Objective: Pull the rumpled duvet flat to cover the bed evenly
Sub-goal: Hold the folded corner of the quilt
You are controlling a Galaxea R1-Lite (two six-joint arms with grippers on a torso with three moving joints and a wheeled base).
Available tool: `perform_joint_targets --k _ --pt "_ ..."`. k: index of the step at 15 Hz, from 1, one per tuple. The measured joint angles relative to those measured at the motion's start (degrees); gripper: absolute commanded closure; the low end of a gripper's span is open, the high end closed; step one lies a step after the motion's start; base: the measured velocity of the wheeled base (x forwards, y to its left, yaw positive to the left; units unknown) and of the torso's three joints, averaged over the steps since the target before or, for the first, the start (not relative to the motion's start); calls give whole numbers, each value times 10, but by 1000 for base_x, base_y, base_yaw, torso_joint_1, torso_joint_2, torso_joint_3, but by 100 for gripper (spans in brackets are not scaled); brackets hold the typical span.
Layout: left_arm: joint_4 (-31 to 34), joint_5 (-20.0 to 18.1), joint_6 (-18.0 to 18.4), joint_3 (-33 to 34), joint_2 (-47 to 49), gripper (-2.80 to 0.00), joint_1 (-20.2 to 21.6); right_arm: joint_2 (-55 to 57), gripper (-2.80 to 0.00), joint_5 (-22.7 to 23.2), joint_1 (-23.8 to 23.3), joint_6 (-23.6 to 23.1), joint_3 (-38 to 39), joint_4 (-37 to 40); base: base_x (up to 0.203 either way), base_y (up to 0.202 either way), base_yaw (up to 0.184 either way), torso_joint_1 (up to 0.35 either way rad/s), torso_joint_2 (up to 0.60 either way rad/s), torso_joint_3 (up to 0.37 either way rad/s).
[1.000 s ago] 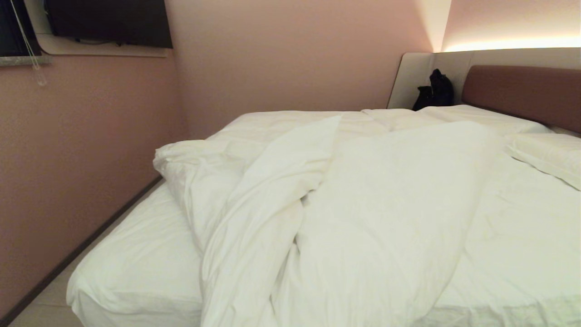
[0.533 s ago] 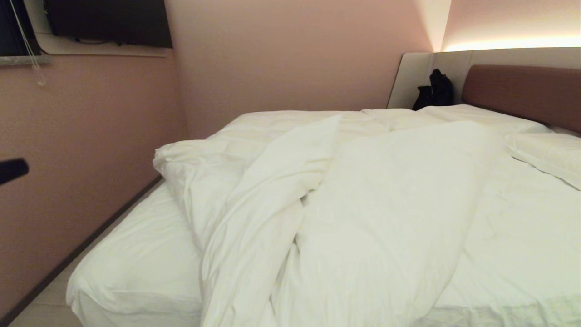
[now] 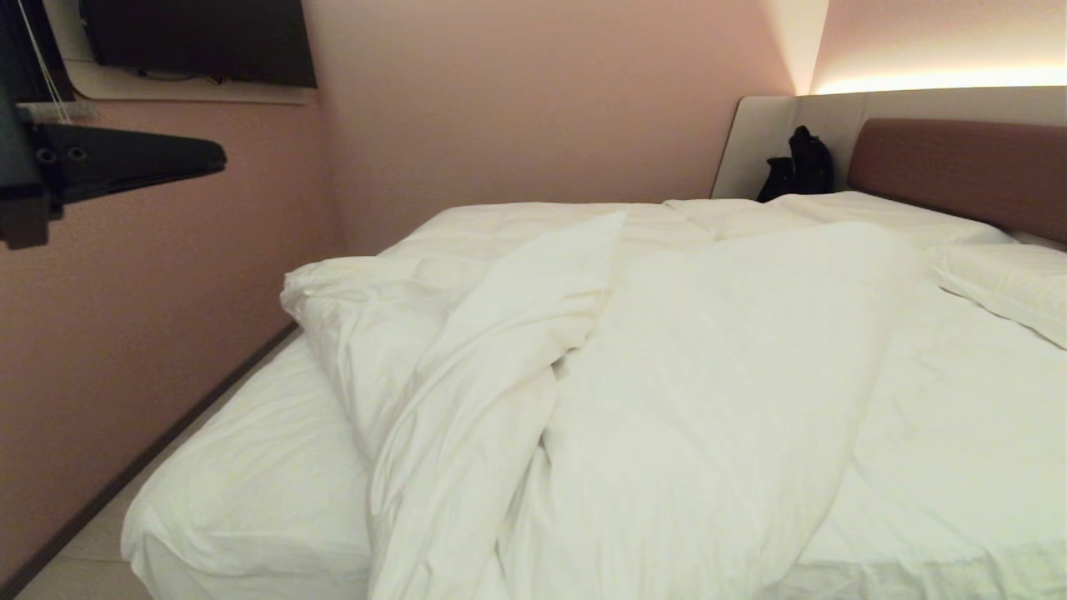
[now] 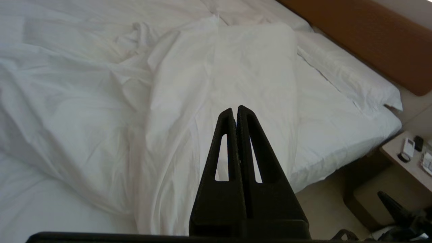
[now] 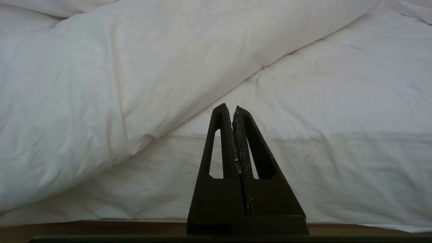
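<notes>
Bed fills most of the head view, sheeted mattress bare along its left side, reddish-brown headboard at far right. Duvet lies bunched in a thick diagonal ridge across the middle of the bed, folded over itself, near edge draped over the foot. 2 pillows lie flat below the headboard. Black bag sits in the far corner. Left end effector, fingers pressed together, empty, hovers high at left, clear of the duvet. Right end effector, fingers together, empty, sits low at the mattress edge.
</notes>
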Motion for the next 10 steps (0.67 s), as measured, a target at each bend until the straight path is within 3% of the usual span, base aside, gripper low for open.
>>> perform_joint_targets --k 4,7,10 --pt "-3 2 34 -28 89 0 -30 0 0 0 0 0 0 0 0 0 0 0 0 0" --pt "-5 6 51 -78 182 0 -45 0 0 0 0 0 0 0 0 0 0 0 0 0" --pt "-5 15 90 -128 275 0 -55 0 0 0 0 0 0 0 0 0 0 0 0 0"
